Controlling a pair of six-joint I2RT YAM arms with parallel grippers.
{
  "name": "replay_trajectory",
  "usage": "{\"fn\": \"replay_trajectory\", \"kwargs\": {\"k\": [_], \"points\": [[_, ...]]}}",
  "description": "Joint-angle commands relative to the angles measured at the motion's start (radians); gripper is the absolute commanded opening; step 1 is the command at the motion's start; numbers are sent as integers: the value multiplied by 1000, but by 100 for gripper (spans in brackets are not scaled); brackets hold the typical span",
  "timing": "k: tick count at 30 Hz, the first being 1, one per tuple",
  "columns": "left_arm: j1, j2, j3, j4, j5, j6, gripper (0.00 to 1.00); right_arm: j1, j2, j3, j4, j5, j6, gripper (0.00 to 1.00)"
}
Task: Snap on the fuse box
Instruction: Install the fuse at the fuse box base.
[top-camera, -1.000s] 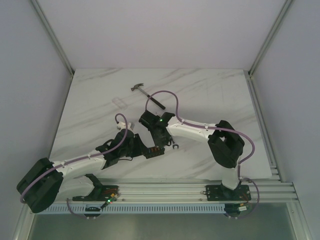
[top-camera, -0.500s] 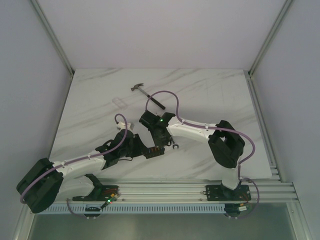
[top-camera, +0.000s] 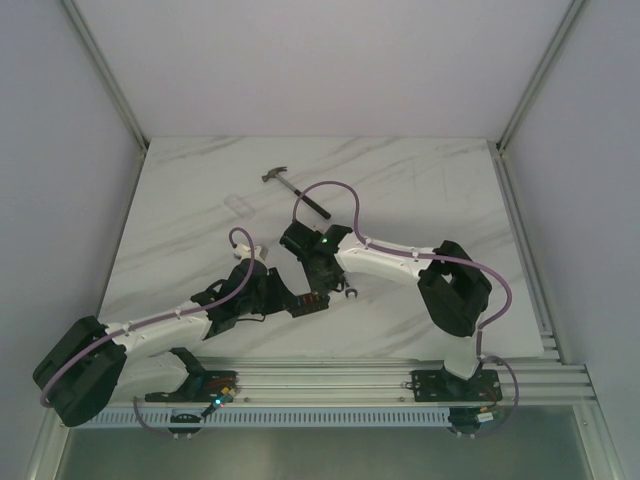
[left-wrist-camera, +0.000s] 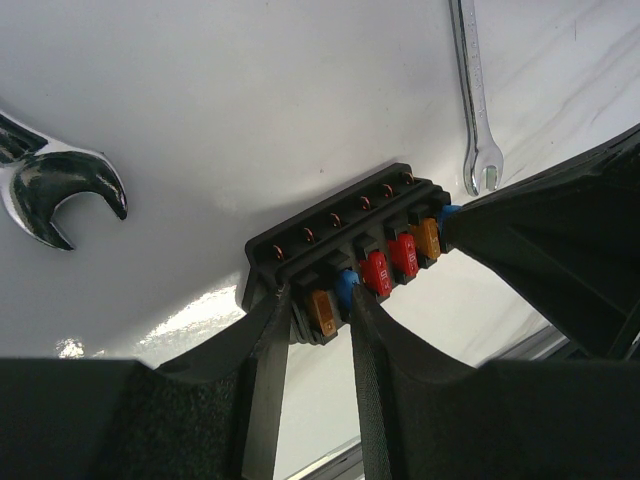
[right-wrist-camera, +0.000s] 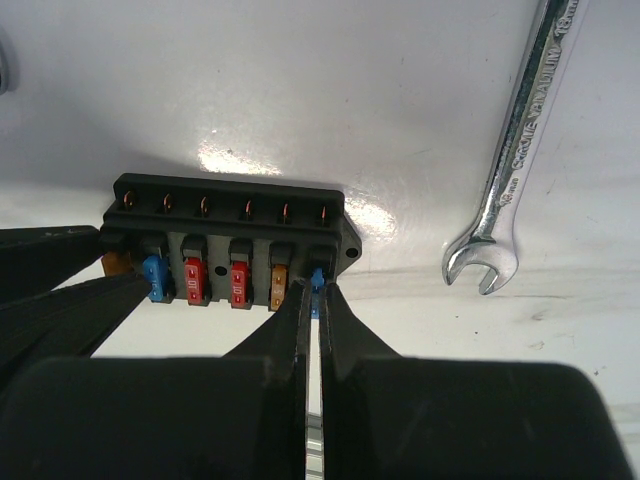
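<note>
Left wrist view: my left jaws pinch one end of the single small black plastic fuse box (left-wrist-camera: 330, 225) on the white marble desk (left-wrist-camera: 250, 90). My right jaws, pressed together, touch its opposite end. I count six coloured fuses (right-wrist-camera: 240, 280), one slim silver wrench (left-wrist-camera: 472, 100) and one broad silver wrench head (left-wrist-camera: 55, 190).

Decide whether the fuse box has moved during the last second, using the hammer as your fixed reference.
No. From above, the fuse box sits in the same spot relative to the hammer as before; no shift is visible.

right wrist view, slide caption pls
Right gripper shut at the blue end fuse of the fuse box, wrench beside.
</note>
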Motion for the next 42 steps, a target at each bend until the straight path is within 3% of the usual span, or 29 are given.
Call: {"fn": "replay_trajectory", "kwargs": {"k": [1,18,30,33,37,42], "points": [[2,13,-28,-23,3,6,39,-10,119,-81,-19,34,-12,0],[1,16,-32,-16,3,4,38,-3,266,-120,64,15,-20,0],[0,17,-44,5,-4,-4,38,21,468,-102,146,-42,-28,0],[1,14,-46,10,-3,-5,38,21,413,-131,157,-25,-26,0],[-1,-8,-44,12,-2,-6,38,20,218,-135,162,11,-40,0],[-1,-60,-49,11,-9,-8,39,21,-2,-124,161,25,-44,16]]}}
